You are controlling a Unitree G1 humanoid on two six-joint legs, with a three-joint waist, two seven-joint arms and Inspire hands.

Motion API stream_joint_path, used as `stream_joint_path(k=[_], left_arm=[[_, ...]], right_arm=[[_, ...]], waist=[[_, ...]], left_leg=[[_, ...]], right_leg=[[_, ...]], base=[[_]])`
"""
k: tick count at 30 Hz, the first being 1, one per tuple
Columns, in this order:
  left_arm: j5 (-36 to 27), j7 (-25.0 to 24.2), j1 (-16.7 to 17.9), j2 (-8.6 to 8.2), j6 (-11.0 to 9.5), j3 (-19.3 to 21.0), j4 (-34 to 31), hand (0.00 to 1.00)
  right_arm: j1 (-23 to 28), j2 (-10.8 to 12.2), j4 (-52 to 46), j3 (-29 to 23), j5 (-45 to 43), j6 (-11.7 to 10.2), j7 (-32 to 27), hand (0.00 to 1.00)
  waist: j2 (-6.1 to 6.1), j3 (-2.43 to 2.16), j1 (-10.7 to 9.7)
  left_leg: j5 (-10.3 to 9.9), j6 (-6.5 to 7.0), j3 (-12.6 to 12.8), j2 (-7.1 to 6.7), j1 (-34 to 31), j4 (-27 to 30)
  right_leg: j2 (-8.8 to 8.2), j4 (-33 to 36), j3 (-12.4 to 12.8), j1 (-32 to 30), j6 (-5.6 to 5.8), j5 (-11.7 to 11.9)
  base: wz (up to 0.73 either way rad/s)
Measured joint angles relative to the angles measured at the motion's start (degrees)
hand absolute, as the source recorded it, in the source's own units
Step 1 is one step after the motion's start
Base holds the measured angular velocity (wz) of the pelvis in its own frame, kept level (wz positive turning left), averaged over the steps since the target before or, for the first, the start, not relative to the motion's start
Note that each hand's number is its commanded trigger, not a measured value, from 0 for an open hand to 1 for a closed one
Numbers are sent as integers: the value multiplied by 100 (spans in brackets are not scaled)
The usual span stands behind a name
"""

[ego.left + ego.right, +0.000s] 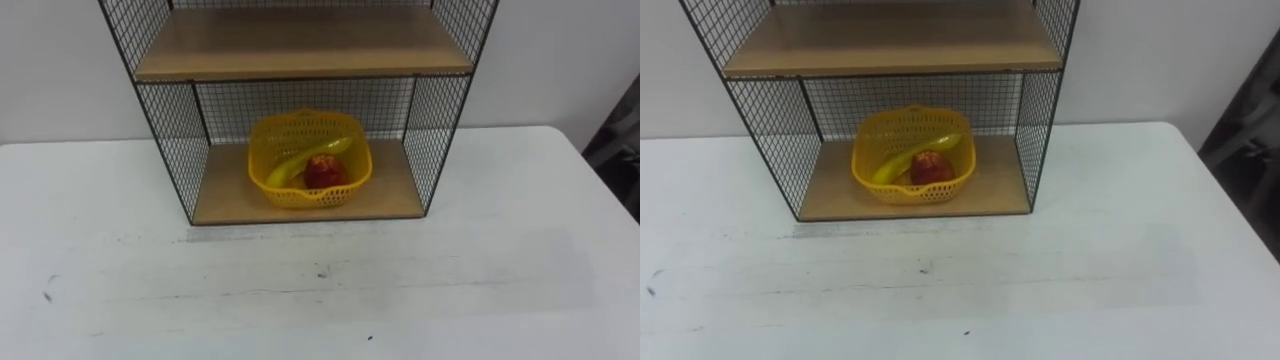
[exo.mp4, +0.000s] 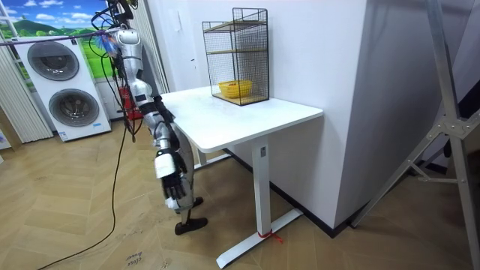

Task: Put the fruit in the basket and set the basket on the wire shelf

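Status: basket (image 1: 309,197) is on the wire shelf (image 1: 166,150), sitting on the lower wooden board (image 1: 392,196), roughly centred between the mesh sides and a bit back from the front edge. Yellow perforated plastic, upright.

Fruit is inside it: banana (image 1: 303,161) lies diagonally across, apple (image 1: 326,172) (red) sits at the front right, touching the banana.

Upper board (image 1: 300,44) has nothing on it as far as the eye views reach.

Shelf stands at the back of the white worktop (image 1: 300,300), against the wall (image 1: 560,60). Worktop surface has a few small dark specks (image 1: 322,272) in front of the shelf.

Room view: robot stands at the worktop edge on the room view's left, facing the shelf, well apart from it. Right hand (image 2: 166,142) seems to hang low by the hip, clear of the worktop; it is too small there to tell whether it is spread or closed. Two washing machines (image 2: 54,61) stand behind the robot.
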Motion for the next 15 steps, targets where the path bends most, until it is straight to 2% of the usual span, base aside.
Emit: stream_joint_path(k=[3,8,15], left_arm=[[496,-278,-80,-15,140,-247,4,0],[1077,-546,-117,-56,300,-592,11,0],[1208,-651,-157,-175,433,-747,18,0]], right_arm=[[-271,21,2,354,-389,131,479,0],[-450,64,-64,773,-960,195,1131,0],[-456,183,-23,962,-1175,275,1635,0]], waist=[[24,34,6],[34,43,14],[5,40,4]], left_leg=[[4,0,14,7,4,0],[2,3,19,13,-9,0],[33,10,46,47,-22,-7]], right_leg=[[28,-4,86,-18,0,14],[37,-16,84,-28,-2,15],[63,-91,48,-4,-20,63]], base=[[-7],[-2],[-1]])
